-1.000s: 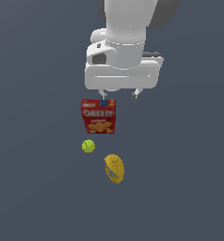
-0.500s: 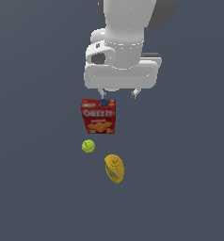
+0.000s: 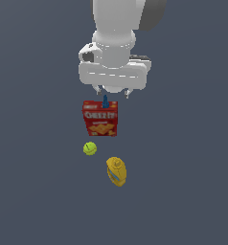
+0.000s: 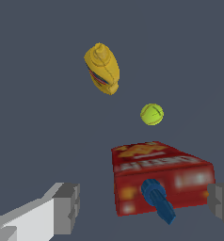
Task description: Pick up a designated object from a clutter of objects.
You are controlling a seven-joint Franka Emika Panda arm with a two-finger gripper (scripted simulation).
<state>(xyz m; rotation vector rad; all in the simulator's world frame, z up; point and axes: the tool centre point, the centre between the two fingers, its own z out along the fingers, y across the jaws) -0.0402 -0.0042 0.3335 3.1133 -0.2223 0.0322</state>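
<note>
Gripper (image 4: 144,207) hanging above the clutter, fingers (image 4: 67,207) spread wide apart, nothing between them. Worktop edges and corners not visible in either view, so placement given against neighbouring items only.

Designated object: small dark-blue item (image 4: 157,200), slim, with narrow end and broader ribbed end. In the wrist view, seen in front of the red Cheez-It box (image 4: 161,181), appearing to touch or lean on it; true contact not certain. In the exterior view, only its narrow tip (image 3: 105,101) showing above the box's (image 3: 100,117) top edge, directly below the gripper (image 3: 112,92).

Tennis ball (image 3: 90,148) and yellow mustard bottle (image 3: 116,171) lying well apart from the blue item, beyond the box; no obstruction from them.

Handling judgement: probably light and rigid, hard smooth surface, likely to slip or roll if pinched on the taper. Best hold judged to be across the wider ribbed section, pads square to its long axis. Risk: one finger striking the box on descent and shoving the item aside. Exact tilt of the item hard to tell.
</note>
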